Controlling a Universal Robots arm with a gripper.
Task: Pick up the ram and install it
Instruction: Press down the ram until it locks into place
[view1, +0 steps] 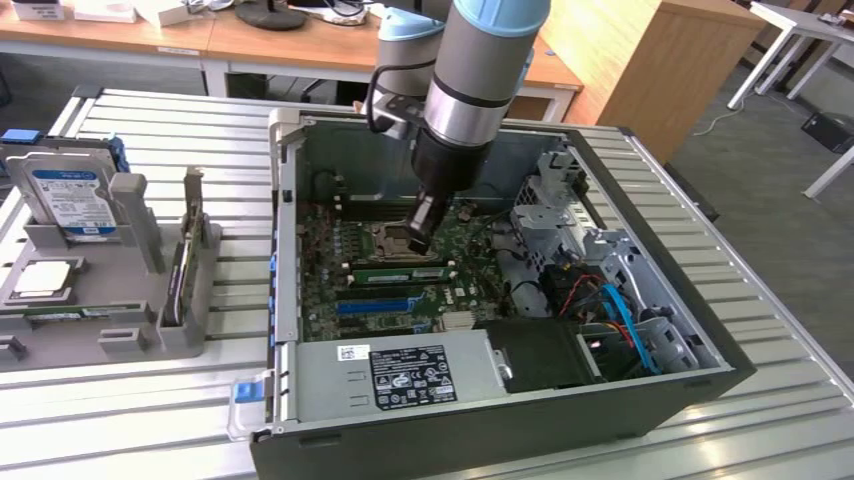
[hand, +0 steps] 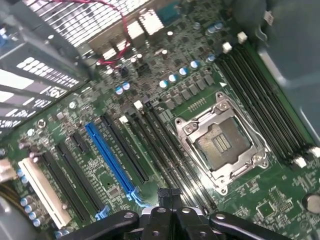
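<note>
The gripper (view1: 419, 238) hangs inside the open computer case (view1: 694, 350) at the middle of the frame.

A green ram stick (view1: 396, 269) lies in a slot just below the gripper, seated flat so its edge fits. The wrist view shows the empty processor socket (hand: 223, 146) and blue slot (hand: 111, 157) up close. Whether the gripper is open or closed cannot be told.

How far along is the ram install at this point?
Looks done: the ram stands along a slot on the motherboard, beside the processor socket. In hand: the gripper sits low in the case, just above the stick. Left: whether it is fully seated or latched cannot be told here.
</note>
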